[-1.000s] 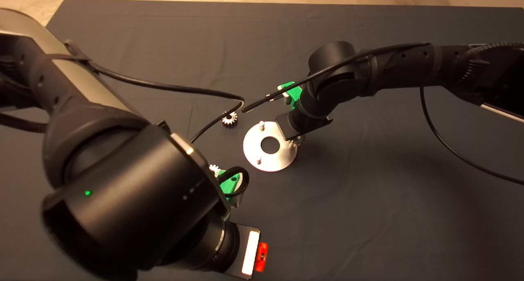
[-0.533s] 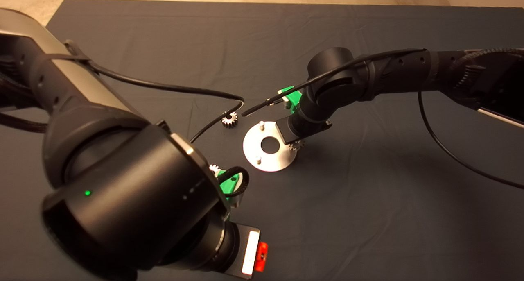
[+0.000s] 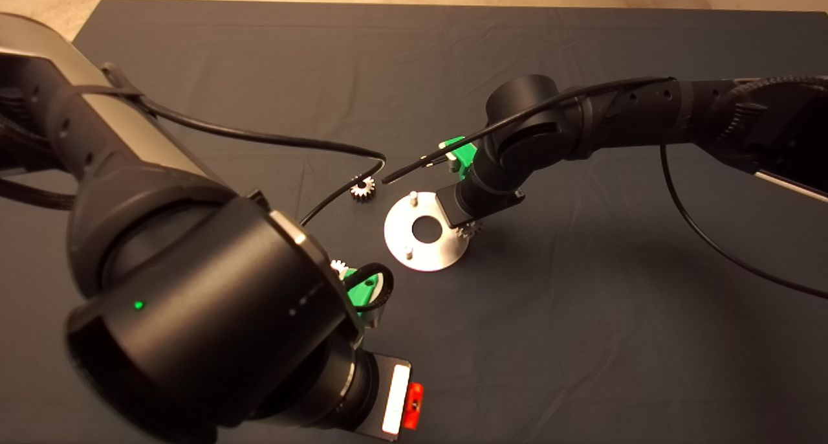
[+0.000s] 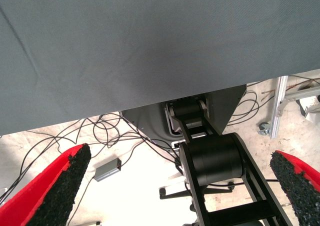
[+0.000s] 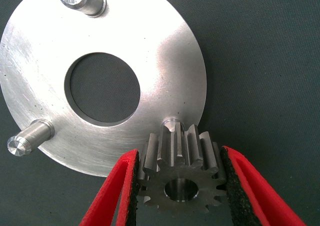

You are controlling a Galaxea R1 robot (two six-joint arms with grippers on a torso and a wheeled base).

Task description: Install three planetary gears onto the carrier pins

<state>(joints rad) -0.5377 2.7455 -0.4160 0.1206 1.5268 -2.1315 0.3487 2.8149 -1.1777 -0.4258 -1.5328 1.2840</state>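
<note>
The right hand (image 5: 177, 186) grips a gear (image 5: 180, 178) just above a pin (image 5: 171, 124) on the disc (image 5: 165, 61). If its hole sits off-centre, it could jam. The left hand (image 4: 175, 186) waits open.

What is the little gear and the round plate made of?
Gear in the right gripper: looks like metal, dull silver-grey with crisp cut teeth. Carrier disc: probably metal too, shiny with fine brushed scratches and glare. Finger pads: black, rough, perhaps rubber.
</note>
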